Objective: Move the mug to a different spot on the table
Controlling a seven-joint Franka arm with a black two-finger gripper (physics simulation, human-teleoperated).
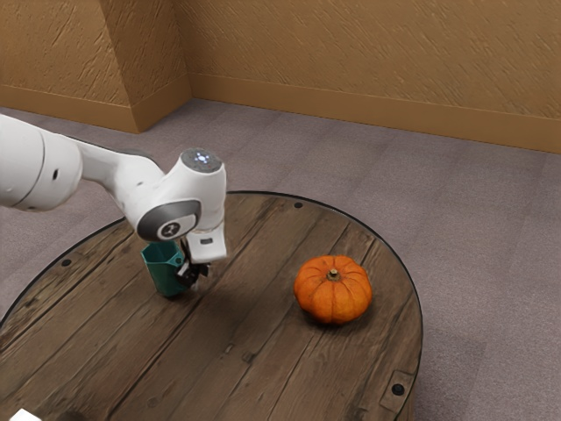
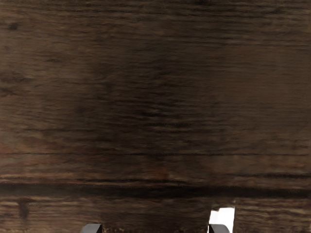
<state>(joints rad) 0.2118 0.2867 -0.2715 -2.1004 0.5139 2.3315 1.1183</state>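
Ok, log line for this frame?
stage: at mug | gripper: low, beside mug | mug: teal, upright on table | pumpkin: apart, toward exterior view's right

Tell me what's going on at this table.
A white robot arm has its gripper low at the side of a teal mug, which stands upright on the round wooden table. An orange pumpkin sits apart from them, toward the exterior view's right. Whether the mug is actually gripped can't be told from here.
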